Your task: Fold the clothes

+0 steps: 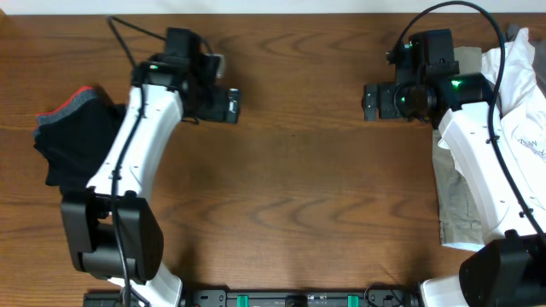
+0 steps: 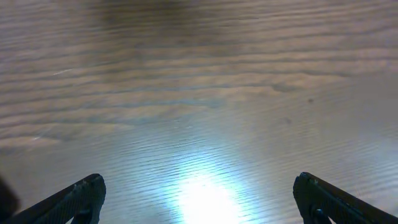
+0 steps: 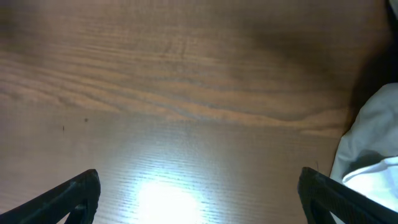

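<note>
Pinch soft, light, floppy white cloth garment by an edge. Left tool, right tool: spread wide, empty.

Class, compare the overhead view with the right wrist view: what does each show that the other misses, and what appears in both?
Only the overhead view: both arms, the left gripper, a dark garment with a grey, red-edged waistband at the left edge, and a khaki garment under the right arm. Only the right wrist view: the right gripper close up, fingertips spread wide, and a bright glare on the wood. Both: the wooden table and the white garment on the right.
</note>
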